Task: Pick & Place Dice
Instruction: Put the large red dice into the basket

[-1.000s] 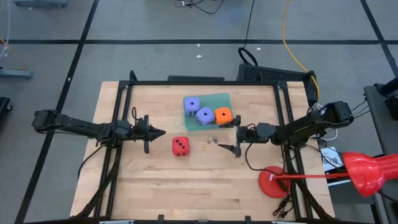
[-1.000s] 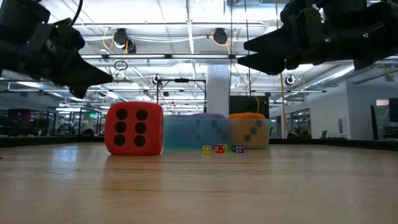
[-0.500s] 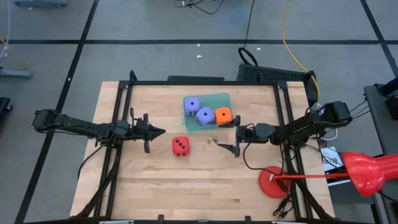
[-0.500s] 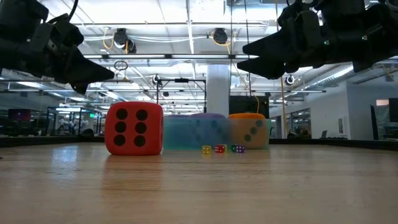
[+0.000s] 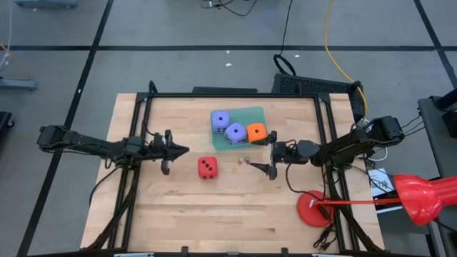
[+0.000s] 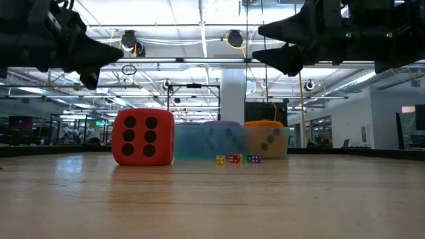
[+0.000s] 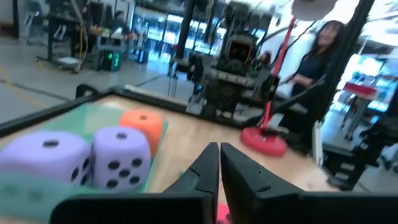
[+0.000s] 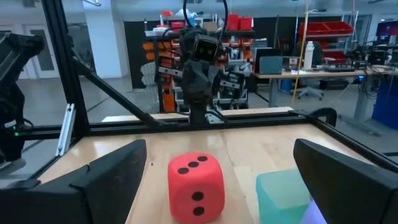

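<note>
Dice: red one (image 5: 207, 167) alone on the bare wood, the other three in the green tray (image 5: 253, 114) behind it.

Red die sits between my two grippers, touching neither; its six-pip face shows in the low view. Both purple dice (image 5: 220, 120) (image 5: 235, 132) and the orange die (image 5: 256, 132) rest side by side in the tray. Some tiny dice (image 6: 235, 159), much smaller than the rest, lie on the table just in front of the tray. My left gripper (image 5: 183, 150) hovers above the table near the red die, fingers nearly pressed together with only a thin slit between them, holding nothing. My right gripper (image 5: 270, 157) hovers on the other side, near the tray's corner, fingers spread wide and empty. Near the table's right edge a red stand (image 5: 314, 210) rests on the table top, and a person (image 7: 320, 53) shows beyond it in the left wrist view.
</note>
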Controlling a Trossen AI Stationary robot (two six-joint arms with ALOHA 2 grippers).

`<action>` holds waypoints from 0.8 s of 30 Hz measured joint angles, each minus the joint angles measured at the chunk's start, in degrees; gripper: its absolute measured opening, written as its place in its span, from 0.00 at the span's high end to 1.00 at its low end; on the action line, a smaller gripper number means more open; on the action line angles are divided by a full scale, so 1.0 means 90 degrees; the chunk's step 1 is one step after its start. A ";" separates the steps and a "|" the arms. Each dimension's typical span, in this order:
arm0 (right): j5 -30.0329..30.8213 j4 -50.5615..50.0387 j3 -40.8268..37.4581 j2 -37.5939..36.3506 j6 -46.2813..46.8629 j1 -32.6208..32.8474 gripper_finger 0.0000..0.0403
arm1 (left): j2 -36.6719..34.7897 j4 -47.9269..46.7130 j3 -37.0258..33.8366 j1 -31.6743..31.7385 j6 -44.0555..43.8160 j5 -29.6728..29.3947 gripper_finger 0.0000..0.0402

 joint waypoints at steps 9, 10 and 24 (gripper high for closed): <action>0.0014 -0.1428 0.0729 0.0183 0.0054 0.0005 0.02 | 0.0002 -0.0449 0.0000 0.0002 -0.0406 0.0295 0.93; 0.0024 -0.1587 0.0889 0.0301 0.0001 0.0025 0.02 | 0.0000 -0.0564 0.0000 0.0002 -0.0484 0.0255 0.94; -0.0178 -0.5033 0.4244 0.2045 -0.1048 0.0075 0.01 | 0.0002 -0.1998 0.0000 0.0002 -0.0981 0.0090 0.95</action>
